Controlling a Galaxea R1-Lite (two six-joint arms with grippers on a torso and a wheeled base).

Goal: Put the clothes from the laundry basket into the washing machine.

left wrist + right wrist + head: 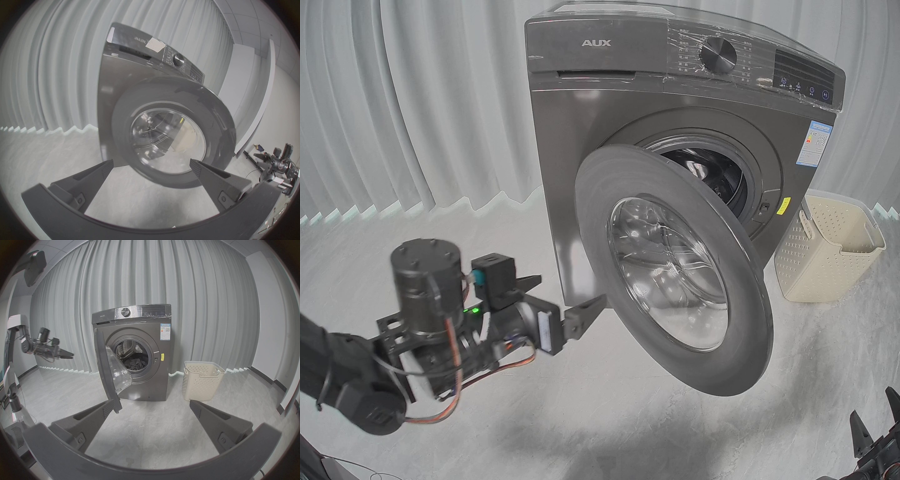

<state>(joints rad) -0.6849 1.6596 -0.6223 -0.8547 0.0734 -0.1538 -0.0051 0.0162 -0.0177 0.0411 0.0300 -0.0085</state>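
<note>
At 9 o'clock of round grey glass-windowed washer door (675,269) | left gripper (572,290) fingers apart, right gripper (151,402) likewise | likely closing: push rim squarely.

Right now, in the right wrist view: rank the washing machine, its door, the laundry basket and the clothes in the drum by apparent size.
1. washing machine, clearly largest.
2-3. door and laundry basket: they look about alike. The door is seen edge-on and sits nearer the camera, so these are left unranked.
4. clothes, a small dark heap inside the drum.
</note>
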